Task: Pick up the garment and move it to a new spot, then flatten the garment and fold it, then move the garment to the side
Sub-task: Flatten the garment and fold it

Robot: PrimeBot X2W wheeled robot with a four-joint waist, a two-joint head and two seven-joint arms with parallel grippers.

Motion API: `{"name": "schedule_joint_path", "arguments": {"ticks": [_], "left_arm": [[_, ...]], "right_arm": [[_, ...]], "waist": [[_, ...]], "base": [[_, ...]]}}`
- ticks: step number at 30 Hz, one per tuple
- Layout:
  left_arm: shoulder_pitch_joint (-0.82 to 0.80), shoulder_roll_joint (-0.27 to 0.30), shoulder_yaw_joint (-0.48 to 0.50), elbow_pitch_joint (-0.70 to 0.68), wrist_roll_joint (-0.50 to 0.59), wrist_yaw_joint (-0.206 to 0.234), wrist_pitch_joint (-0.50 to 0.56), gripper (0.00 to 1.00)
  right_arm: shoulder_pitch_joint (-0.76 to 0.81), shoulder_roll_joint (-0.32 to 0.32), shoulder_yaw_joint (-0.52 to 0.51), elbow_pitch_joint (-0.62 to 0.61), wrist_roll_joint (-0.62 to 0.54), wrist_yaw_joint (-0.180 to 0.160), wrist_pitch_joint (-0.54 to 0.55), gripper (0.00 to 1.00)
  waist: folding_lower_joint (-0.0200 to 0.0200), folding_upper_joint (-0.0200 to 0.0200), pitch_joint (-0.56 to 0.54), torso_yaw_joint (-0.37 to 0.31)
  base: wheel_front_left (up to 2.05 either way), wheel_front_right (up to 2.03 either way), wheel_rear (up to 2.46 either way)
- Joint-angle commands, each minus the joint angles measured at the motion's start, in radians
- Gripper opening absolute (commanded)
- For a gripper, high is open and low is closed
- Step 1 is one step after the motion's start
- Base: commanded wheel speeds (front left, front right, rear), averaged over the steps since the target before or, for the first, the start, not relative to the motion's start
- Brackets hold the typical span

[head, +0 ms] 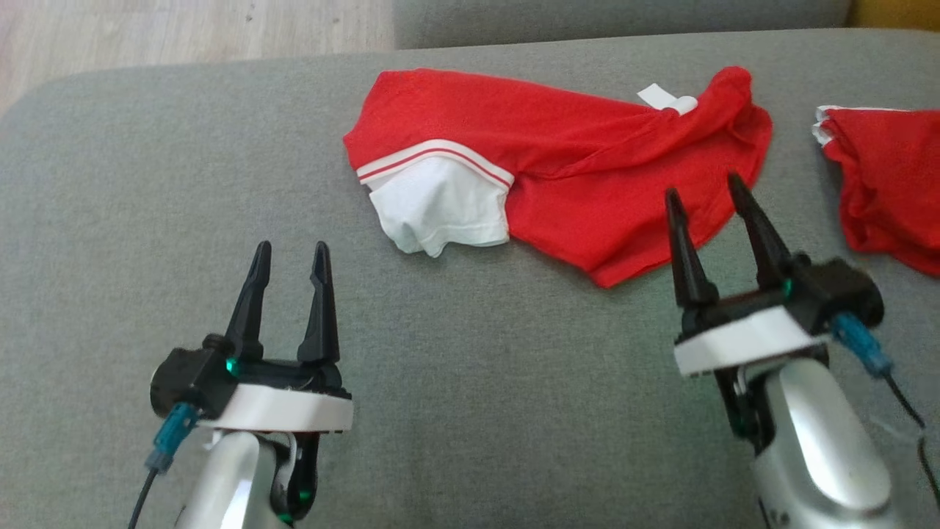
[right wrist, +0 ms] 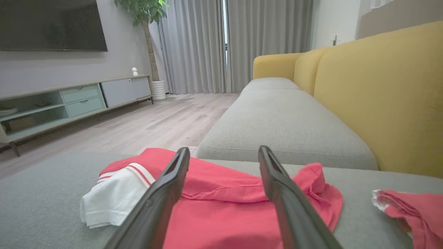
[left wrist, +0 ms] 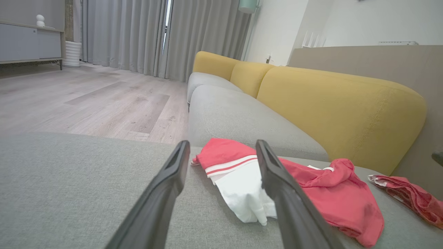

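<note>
A red garment [head: 587, 162] with a white sleeve and a red-striped white band lies crumpled on the grey sofa seat [head: 183, 184], in the upper middle of the head view. Its white sleeve [left wrist: 242, 193] shows between and beyond the left fingers in the left wrist view, and the red cloth [right wrist: 221, 193] spreads under the right fingers. My right gripper [head: 706, 192] is open just over the garment's near right edge, with nothing between its fingers. My left gripper [head: 291, 253] is open and empty over bare seat, to the left and nearer than the garment.
A second red garment [head: 888, 184] with white trim lies at the right edge of the seat. The yellow backrest [right wrist: 380, 97] runs along the far right side. Wooden floor [left wrist: 86, 103] lies beyond the seat's left edge, with a low cabinet [right wrist: 69, 100] against the wall.
</note>
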Motion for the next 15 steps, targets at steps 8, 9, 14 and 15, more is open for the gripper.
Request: {"name": "schedule_joint_path", "arguments": {"ticks": [8, 9, 14, 15], "left_arm": [[-0.008, 0.007, 0.019, -0.039, 0.007, -0.008, -0.008, 1.0], [-0.009, 0.007, 0.018, -0.039, 0.008, -0.008, -0.008, 1.0], [-0.023, 0.007, 0.005, -0.04, 0.005, -0.011, -0.008, 1.0], [-0.027, 0.007, 0.001, -0.04, 0.002, -0.012, -0.008, 1.0]], "right_arm": [[0.05, 0.014, 0.038, -0.073, 0.039, -0.001, -0.01, 1.0], [0.048, 0.014, 0.038, -0.074, 0.038, -0.001, -0.009, 1.0], [0.013, 0.014, 0.054, -0.07, 0.029, -0.001, 0.029, 1.0], [0.002, 0.014, 0.059, -0.063, 0.031, -0.001, 0.042, 1.0]], "waist": [[0.0001, 0.0, -0.004, 0.002], [0.0001, 0.0, -0.002, 0.006], [0.0001, 0.0, 0.026, 0.039], [0.0001, 0.0, 0.033, 0.049]], "base": [[0.0, 0.0, 0.0], [0.0, 0.0, 0.0], [0.0, 0.0, 0.0], [0.0, 0.0, 0.0]]}}
